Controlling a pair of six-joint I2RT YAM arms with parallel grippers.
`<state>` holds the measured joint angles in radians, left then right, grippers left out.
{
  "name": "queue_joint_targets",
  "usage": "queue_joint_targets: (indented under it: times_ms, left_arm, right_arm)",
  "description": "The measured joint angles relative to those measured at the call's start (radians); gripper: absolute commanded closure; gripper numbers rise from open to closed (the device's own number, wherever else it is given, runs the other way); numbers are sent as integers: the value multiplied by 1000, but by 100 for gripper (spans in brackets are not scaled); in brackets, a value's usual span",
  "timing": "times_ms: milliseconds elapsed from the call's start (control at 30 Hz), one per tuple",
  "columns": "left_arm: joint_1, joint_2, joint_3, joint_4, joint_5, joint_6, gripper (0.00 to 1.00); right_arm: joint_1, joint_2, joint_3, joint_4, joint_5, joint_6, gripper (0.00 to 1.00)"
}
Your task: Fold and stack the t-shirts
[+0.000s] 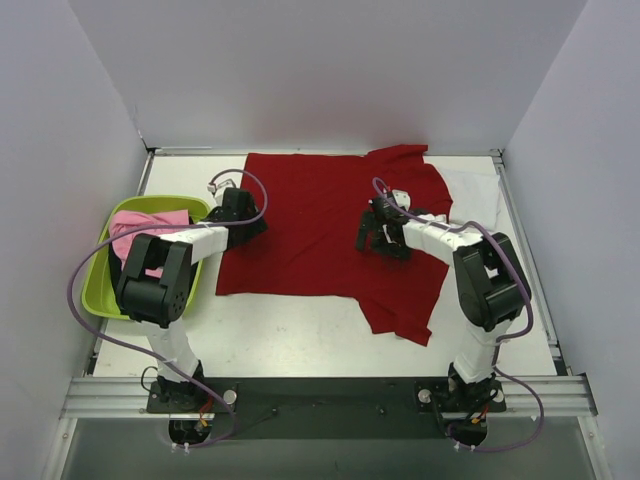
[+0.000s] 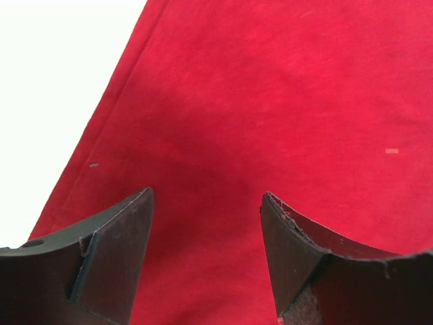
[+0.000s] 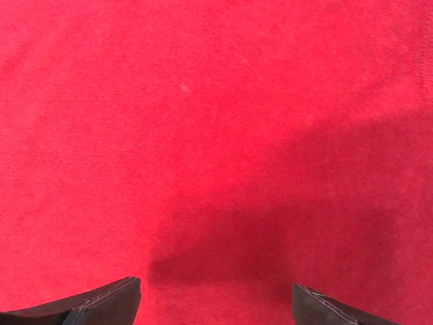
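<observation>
A deep red t-shirt (image 1: 320, 230) lies spread flat over the middle of the table, one sleeve at the back right and one at the front right. My left gripper (image 1: 243, 222) is low over its left edge. In the left wrist view it (image 2: 206, 203) stands open above red cloth (image 2: 270, 101), nothing between the fingers. My right gripper (image 1: 375, 232) hovers over the shirt's right half. It (image 3: 216, 298) is open wide over plain red cloth (image 3: 203, 101). A pink t-shirt (image 1: 150, 225) lies in the tub. A white t-shirt (image 1: 475, 190) lies flat at the right.
A lime-green plastic tub (image 1: 100, 290) stands at the left edge, partly under my left arm. White walls close the table at the back and both sides. Bare white tabletop (image 2: 54, 81) shows left of the red shirt's edge and along the front (image 1: 300, 345).
</observation>
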<state>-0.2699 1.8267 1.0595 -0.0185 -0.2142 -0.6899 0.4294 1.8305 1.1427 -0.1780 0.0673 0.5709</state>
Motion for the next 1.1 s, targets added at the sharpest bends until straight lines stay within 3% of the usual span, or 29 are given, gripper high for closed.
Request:
queue_joint_targets:
  times_ms: [533, 833, 1100]
  left_arm:
    - [-13, 35, 13, -29, -100, -37, 27]
    - [-4, -125, -169, -69, -167, -122, 27]
    - [2, -201, -233, -114, -167, -136, 25]
  right_arm:
    - [3, -90, -31, 25, -23, -5, 6]
    - [3, -105, -40, 10, -23, -5, 6]
    - [3, -182, -42, -9, -22, -5, 6]
